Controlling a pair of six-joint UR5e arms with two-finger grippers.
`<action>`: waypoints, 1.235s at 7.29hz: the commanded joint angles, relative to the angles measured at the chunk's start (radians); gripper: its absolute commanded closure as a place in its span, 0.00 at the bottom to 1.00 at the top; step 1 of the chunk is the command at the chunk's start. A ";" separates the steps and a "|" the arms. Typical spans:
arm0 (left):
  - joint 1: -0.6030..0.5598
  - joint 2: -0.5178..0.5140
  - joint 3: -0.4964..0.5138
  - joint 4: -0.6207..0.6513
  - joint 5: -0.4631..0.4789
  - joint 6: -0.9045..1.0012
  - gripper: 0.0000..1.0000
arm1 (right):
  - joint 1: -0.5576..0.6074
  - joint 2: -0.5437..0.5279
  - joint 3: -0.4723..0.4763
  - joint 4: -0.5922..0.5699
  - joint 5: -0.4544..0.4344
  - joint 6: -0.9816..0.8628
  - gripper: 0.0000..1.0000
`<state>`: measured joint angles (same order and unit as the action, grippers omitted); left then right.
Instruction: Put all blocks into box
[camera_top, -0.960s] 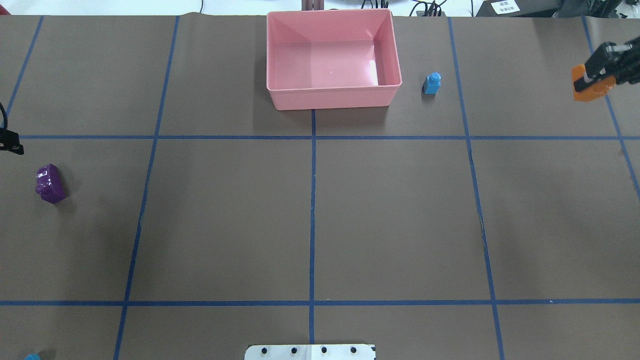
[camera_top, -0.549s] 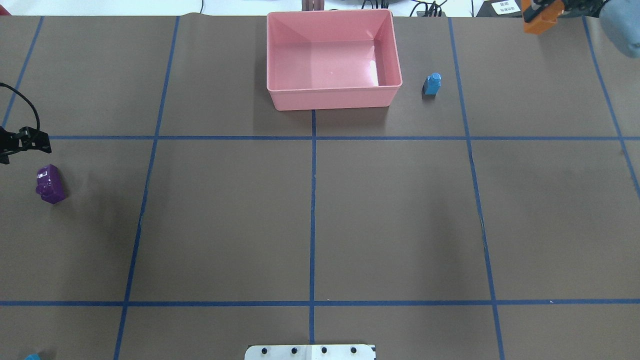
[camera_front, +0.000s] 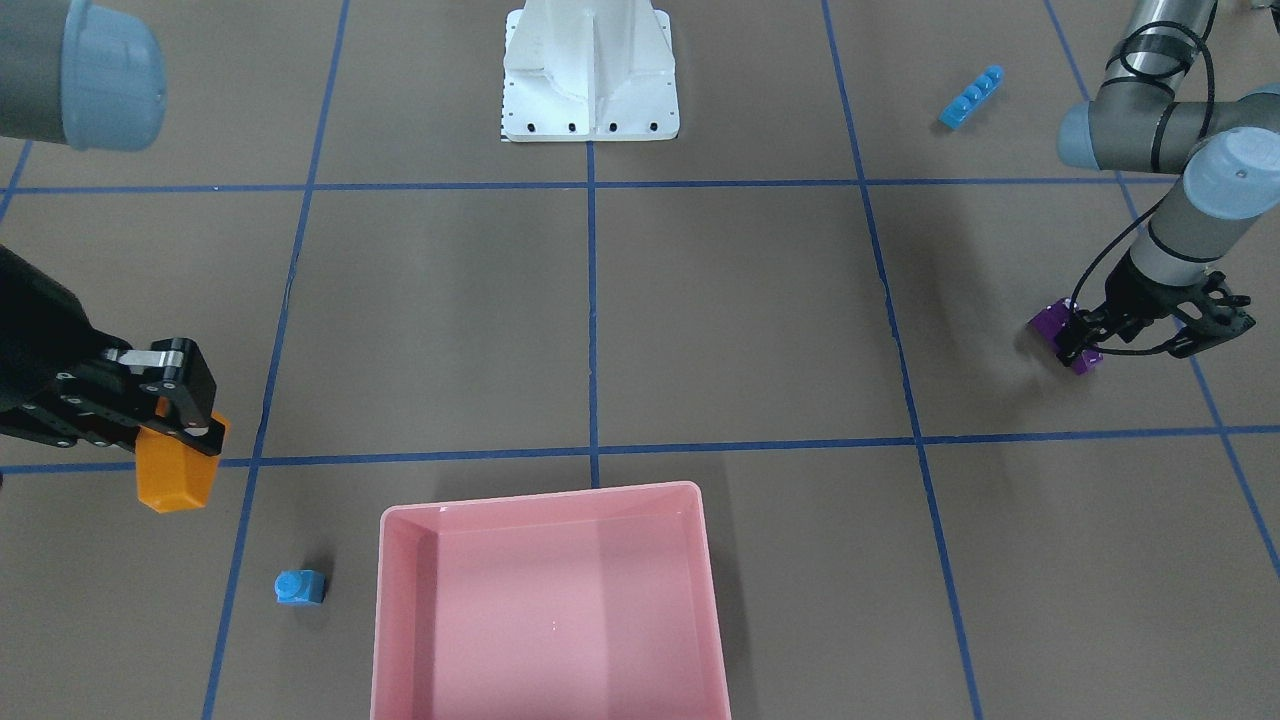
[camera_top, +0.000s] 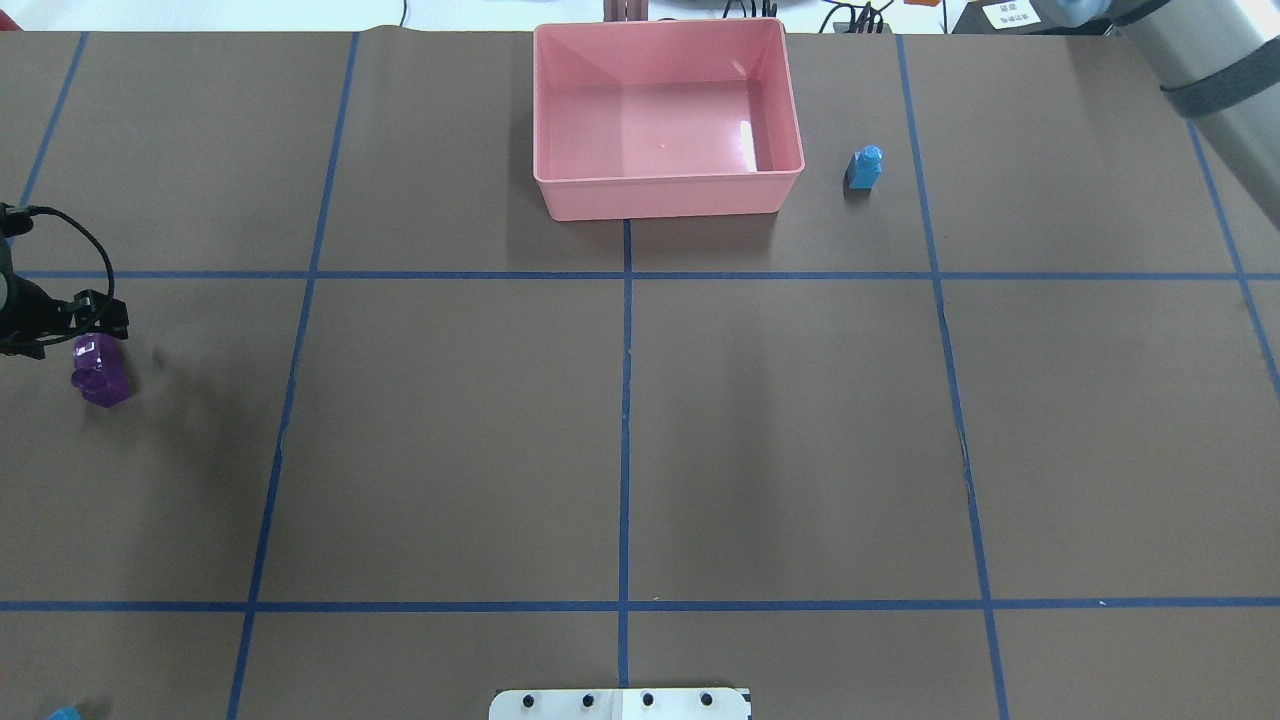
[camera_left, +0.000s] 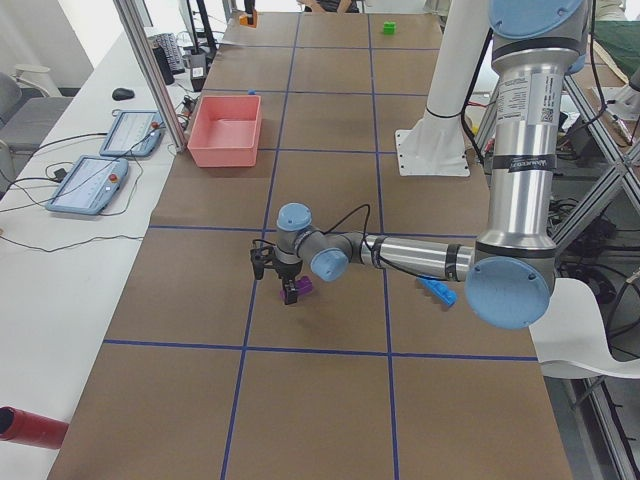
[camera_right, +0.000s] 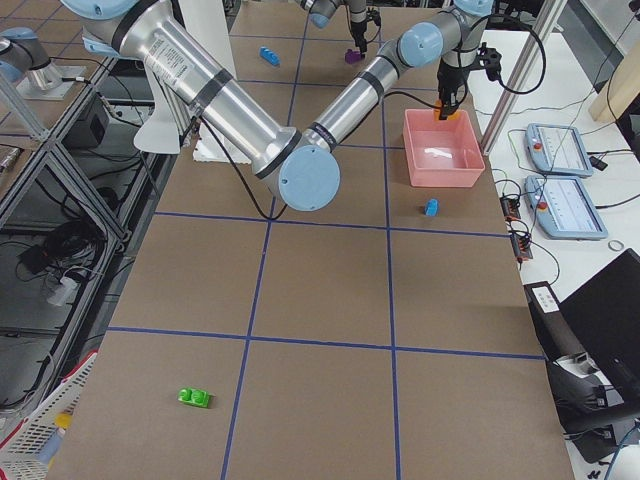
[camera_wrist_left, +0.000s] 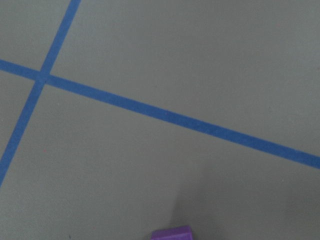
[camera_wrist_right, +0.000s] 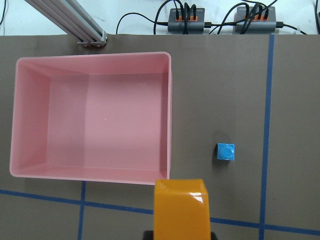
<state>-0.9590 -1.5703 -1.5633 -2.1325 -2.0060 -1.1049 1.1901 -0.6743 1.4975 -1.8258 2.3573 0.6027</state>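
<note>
Blocks are all outside the shallow pink plastic box (camera_top: 660, 198) for now, and the box holds nothing. A moment ago the right gripper (camera_front: 185, 425) was far out to the right of the box; now it has lifted and come closer. It is clamped on the glossy orange brick (camera_front: 177, 475) and holds it in the air off the box's right side, not yet above it. I think a short move across and a release come next.

The left gripper (camera_top: 95, 318) has also travelled and now hangs at the purple studded brick (camera_top: 100, 372), far to the left of the box. Its jaws look apart, with no grasp made.

A small blue one-stud brick (camera_top: 865, 166) stands just right of the box. A long blue brick (camera_front: 971, 97) and a green brick (camera_right: 194, 398) lie well away from it.

All rests on a brown table cover (camera_top: 800, 420) with blue tape lines. Beyond the box are cables (camera_wrist_right: 187, 22) and handheld control screens (camera_right: 555, 150) on a white bench.
</note>
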 joint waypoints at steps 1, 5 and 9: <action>0.034 0.001 -0.007 -0.006 -0.005 -0.050 0.14 | -0.038 0.064 -0.129 0.125 -0.033 0.041 1.00; 0.037 0.115 -0.149 0.009 -0.075 -0.041 1.00 | -0.104 0.137 -0.271 0.296 -0.125 0.069 1.00; 0.016 0.067 -0.343 0.216 -0.114 -0.039 1.00 | -0.246 0.212 -0.558 0.649 -0.358 0.158 1.00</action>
<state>-0.9336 -1.4592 -1.8773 -1.9530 -2.1169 -1.1449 1.0019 -0.4867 1.0357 -1.2815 2.0868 0.7240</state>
